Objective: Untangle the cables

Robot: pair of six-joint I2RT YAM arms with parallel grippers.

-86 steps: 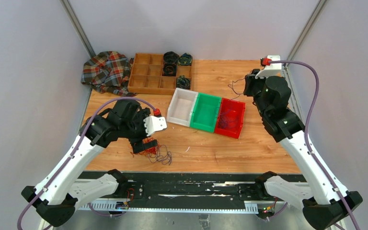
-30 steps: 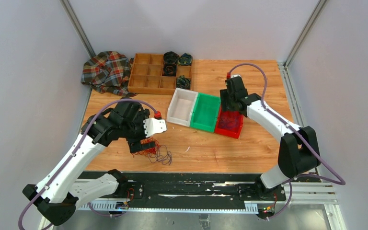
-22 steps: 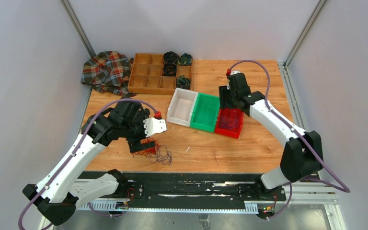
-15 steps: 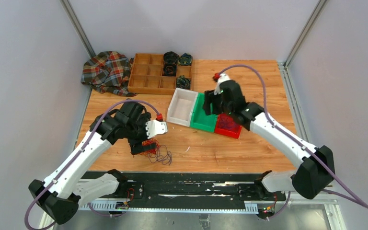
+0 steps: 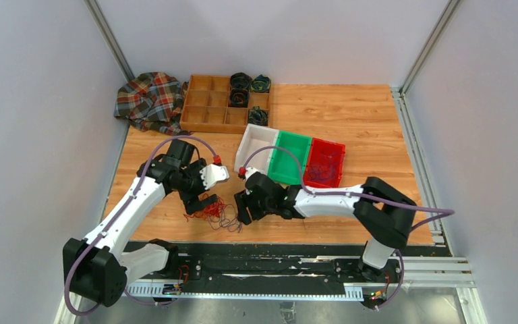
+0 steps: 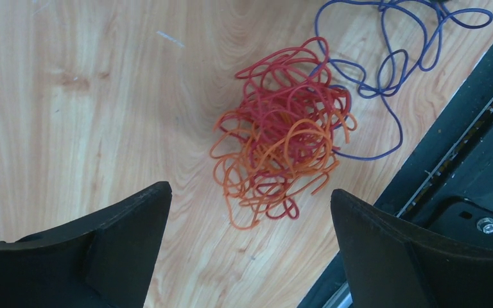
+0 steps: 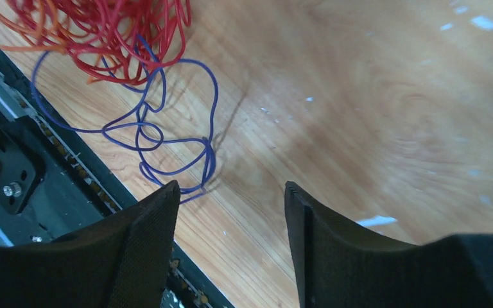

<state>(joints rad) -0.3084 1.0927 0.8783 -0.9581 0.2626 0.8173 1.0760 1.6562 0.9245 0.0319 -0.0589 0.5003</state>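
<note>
The table [image 5: 364, 115] carries three plastic bins in one row near its middle: one white bin [image 5: 257, 146], one green bin [image 5: 293, 156] and one red bin [image 5: 329, 142]. Toward the far left corner there are one wooden tray [image 5: 206, 101] and one checked cloth [image 5: 150, 98]. Four dark rolls [image 5: 241, 80] sit in the tray. Near the front edge lies one tangle of cables [image 6: 276, 141] in three colours: red, orange and purple. Two robot arms are there, the left arm [image 5: 118, 219] and the right arm [image 5: 327, 200].
</note>
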